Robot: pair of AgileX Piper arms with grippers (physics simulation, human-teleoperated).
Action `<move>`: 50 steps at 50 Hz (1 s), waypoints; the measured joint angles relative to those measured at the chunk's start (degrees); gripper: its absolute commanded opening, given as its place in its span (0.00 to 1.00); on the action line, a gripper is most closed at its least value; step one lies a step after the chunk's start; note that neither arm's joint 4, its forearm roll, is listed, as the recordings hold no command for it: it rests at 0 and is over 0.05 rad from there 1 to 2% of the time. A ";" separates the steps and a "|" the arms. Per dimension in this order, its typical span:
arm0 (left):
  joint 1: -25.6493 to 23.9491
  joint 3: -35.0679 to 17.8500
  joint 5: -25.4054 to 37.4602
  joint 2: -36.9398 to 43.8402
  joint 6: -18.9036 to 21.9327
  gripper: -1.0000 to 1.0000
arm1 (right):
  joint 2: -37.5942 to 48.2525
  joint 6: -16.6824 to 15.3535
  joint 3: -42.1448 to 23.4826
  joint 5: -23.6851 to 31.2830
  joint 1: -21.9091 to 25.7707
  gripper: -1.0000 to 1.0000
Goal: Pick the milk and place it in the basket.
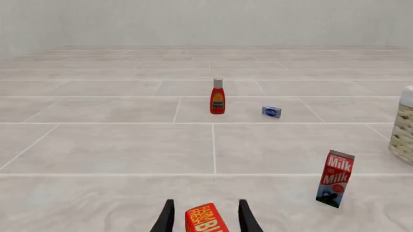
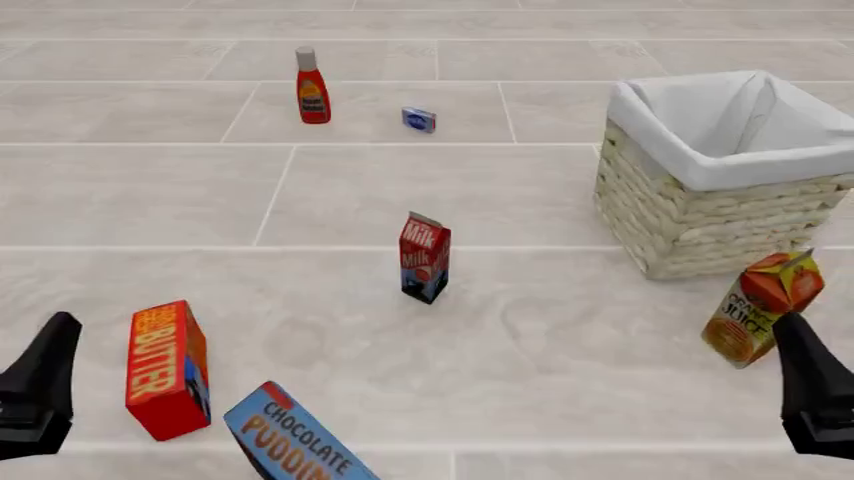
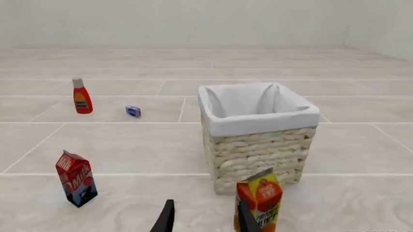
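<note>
Standing upright mid-desk, the small red-and-blue gable-top milk carton [image 2: 424, 258] is waiting well left of the cream wicker basket [image 2: 694, 225]; both tools, left [image 1: 205, 217] and right [image 3: 205, 218], are gaping empty, risking bumping the orange juice carton [image 2: 761, 308] or red butter box [image 2: 167, 370]

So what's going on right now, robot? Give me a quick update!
Both grippers open, holding nothing: left gripper, right gripper. Small red-and-blue milk carton upright mid-table, untouched. Cream wicker basket with white lining empty. Nothing between carton and basket.
</note>
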 measured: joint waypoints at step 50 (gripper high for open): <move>0.00 -0.15 -0.07 0.25 0.00 1.00 | 41.93 -14.53 -30.83 0.79 25.40 1.00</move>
